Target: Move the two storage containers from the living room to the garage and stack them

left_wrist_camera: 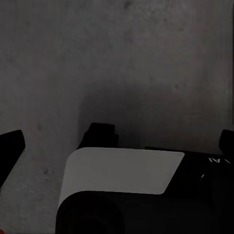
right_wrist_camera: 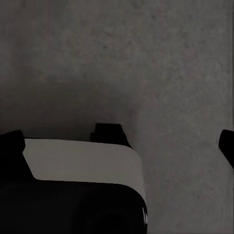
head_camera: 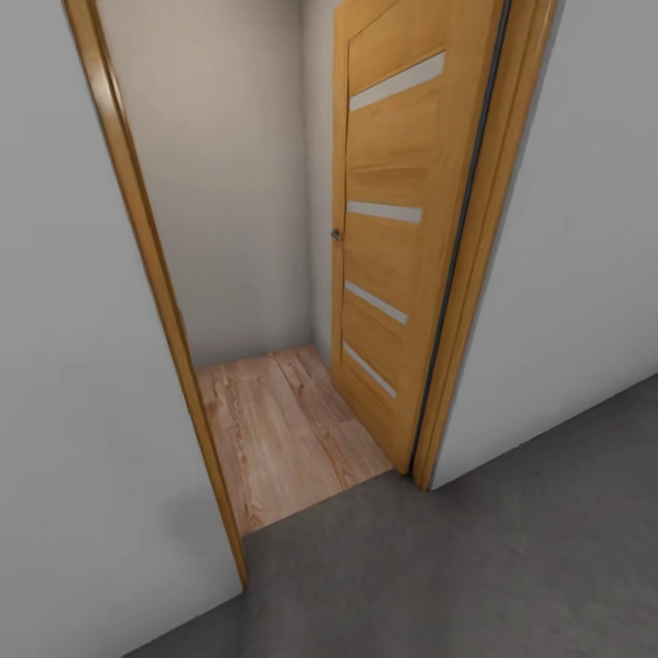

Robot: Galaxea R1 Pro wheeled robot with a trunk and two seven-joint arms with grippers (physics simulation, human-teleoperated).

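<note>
- From the head view, an orange-wood door [head_camera: 388, 228] with four pale horizontal slits stands swung open, away from me, inside its matching wood frame [head_camera: 146, 274].
- Through the opening lies a strip of light wood-plank flooring [head_camera: 283, 429], closed in by pale walls.
- On this side, the floor [head_camera: 475, 567] is rough dark grey concrete and meets the planks right at the threshold; plain white walls [head_camera: 73, 411] stand either side of the doorway.
- The left gripper [left_wrist_camera: 117, 141] hangs above that concrete, one dark fingertip at each edge of its wrist view, set wide apart with nothing between them.
- The right gripper [right_wrist_camera: 119, 141] hangs likewise over bare concrete, fingertips spread wide, nothing held.
- A white-and-black part of the robot's body [left_wrist_camera: 122, 170] sits below each wrist camera.
- A tiny red speck [left_wrist_camera: 2, 230] shows in one corner of the left wrist view; I cannot tell what it is.
</note>
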